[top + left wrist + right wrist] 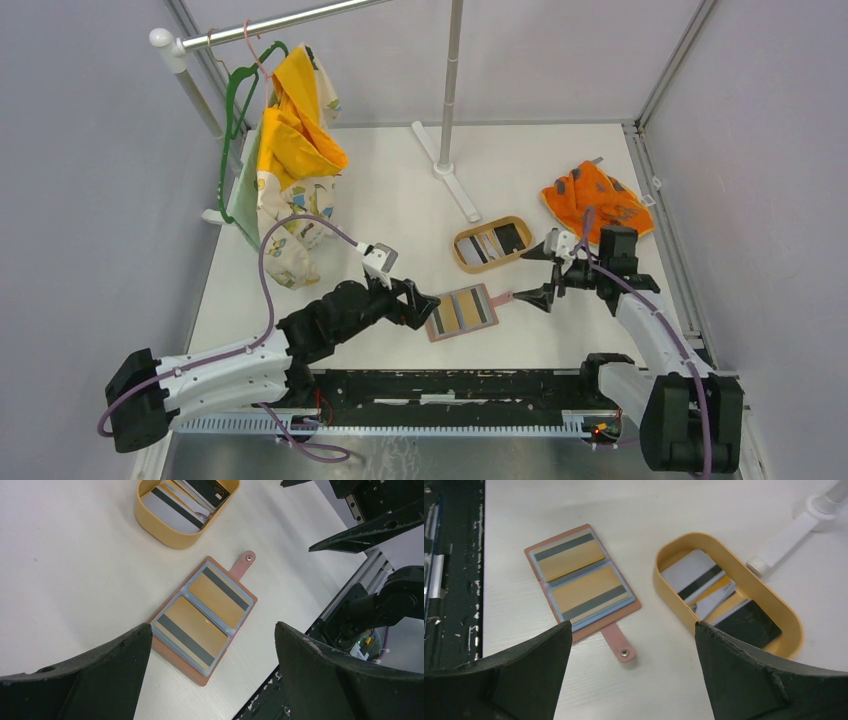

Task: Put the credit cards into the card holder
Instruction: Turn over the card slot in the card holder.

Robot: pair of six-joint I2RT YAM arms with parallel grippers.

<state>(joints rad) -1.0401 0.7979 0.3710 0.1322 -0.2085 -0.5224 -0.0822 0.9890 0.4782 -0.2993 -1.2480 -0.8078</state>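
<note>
Evidently partway through: find the card holder (462, 312) lying flat and open on the surface (400, 190) near the middle, with two seated cards (192, 637), yellowish and dark-striped, already in its pockets. Follow its long axis from about 8 to 2 o'clock to the strap tab (503, 297) at the 2 o'clock end. Look to 1 o'clock of the holder, a little apart, for the oval tray (462, 267) and, inside it, the loose credit cards (490, 243), white, yellow and black, overlapping. Place the left gripper (428, 308) at 9 o'clock of the holder, just beside its short edge, spread wide and empty; not touching it. Place the right gripper (538, 273) at 2 o'clock of the holder, near the tab, likewise spread and holding nothing. From the right gripper, read the tray at 10 o'clock and near; from the left, at 2 o'clock and beyond the holder. Probably the right arm's pick, then. Reckon the tray's long axis at roughly 8 to 2 o'clock, with the cards crosswise to it, so likely a grip across one card's exposed edge. Beware, as a guess, of lifting two overlapped cards together.
</note>
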